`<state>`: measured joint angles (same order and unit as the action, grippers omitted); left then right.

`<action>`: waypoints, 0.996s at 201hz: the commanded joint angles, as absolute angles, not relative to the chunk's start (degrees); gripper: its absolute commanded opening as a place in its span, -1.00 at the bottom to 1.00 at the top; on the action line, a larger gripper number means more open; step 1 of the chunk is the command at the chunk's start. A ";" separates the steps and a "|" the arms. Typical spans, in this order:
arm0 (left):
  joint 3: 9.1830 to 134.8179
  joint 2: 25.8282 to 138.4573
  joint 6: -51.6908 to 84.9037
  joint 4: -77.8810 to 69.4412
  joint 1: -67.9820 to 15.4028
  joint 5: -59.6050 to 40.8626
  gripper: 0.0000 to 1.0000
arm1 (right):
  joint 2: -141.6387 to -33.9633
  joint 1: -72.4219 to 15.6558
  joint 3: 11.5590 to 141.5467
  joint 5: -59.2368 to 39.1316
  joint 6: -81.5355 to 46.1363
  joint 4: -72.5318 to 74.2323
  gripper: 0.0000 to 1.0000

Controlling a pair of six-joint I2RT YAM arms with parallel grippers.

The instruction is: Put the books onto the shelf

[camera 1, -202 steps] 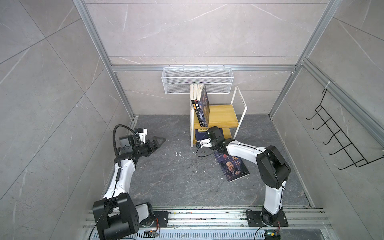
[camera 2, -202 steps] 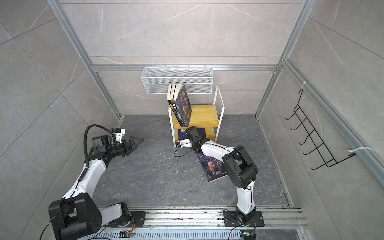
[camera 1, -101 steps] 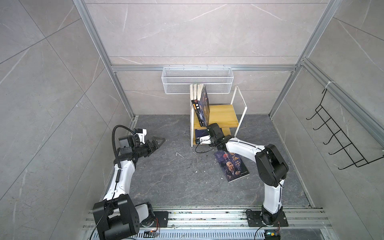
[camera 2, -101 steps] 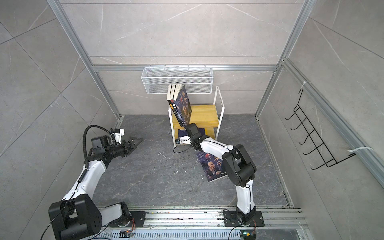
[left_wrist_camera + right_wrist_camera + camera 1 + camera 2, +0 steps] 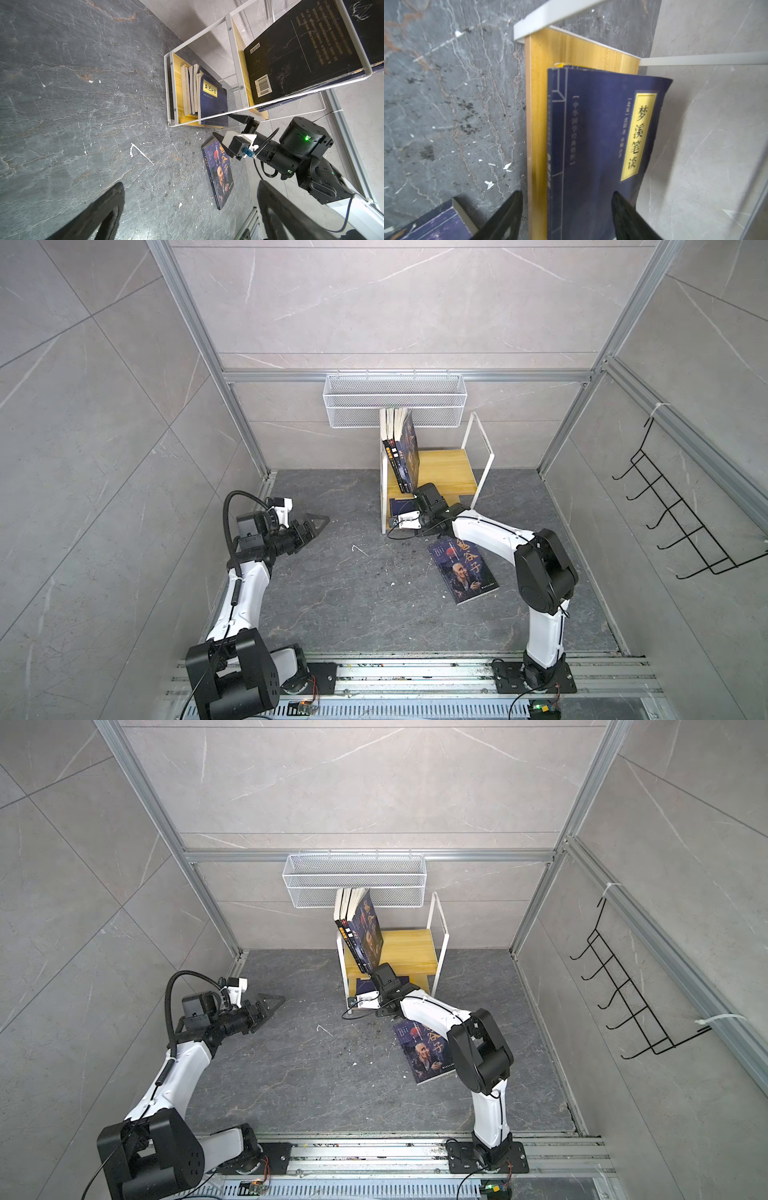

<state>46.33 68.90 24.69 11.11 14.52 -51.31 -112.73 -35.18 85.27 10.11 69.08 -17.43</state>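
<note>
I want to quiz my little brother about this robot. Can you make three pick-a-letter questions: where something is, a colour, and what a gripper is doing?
1. Where is the book not yet on the shelf? A. In the mesh basket. B. Flat on the floor. C. On the hook rack.
2. What colour is the title label on the navy book at the right gripper? A. Green. B. Yellow. C. Pink.
3. How is the left gripper? A. Shut on a book. B. Shut on the shelf frame. C. Open and empty.
Answers: 1 B, it lies flat beside the right arm. 2 B, the right wrist view shows it yellow. 3 C, its fingers stand wide apart, nothing between them.
</note>
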 commanded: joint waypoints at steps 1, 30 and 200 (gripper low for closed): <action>46.47 67.00 24.52 9.81 15.00 -51.98 1.00 | -112.43 -35.26 86.82 9.14 67.24 -18.28 0.38; 46.69 66.96 24.41 9.95 15.16 -52.04 0.99 | -113.99 -35.25 87.97 11.16 66.90 -18.41 0.32; 46.72 67.19 24.39 9.79 16.34 -51.84 0.99 | -116.78 -34.94 88.06 15.40 69.09 -12.35 -0.11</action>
<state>46.26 68.38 24.69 11.14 15.81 -51.27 -115.59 -35.11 87.24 14.11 68.77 -15.38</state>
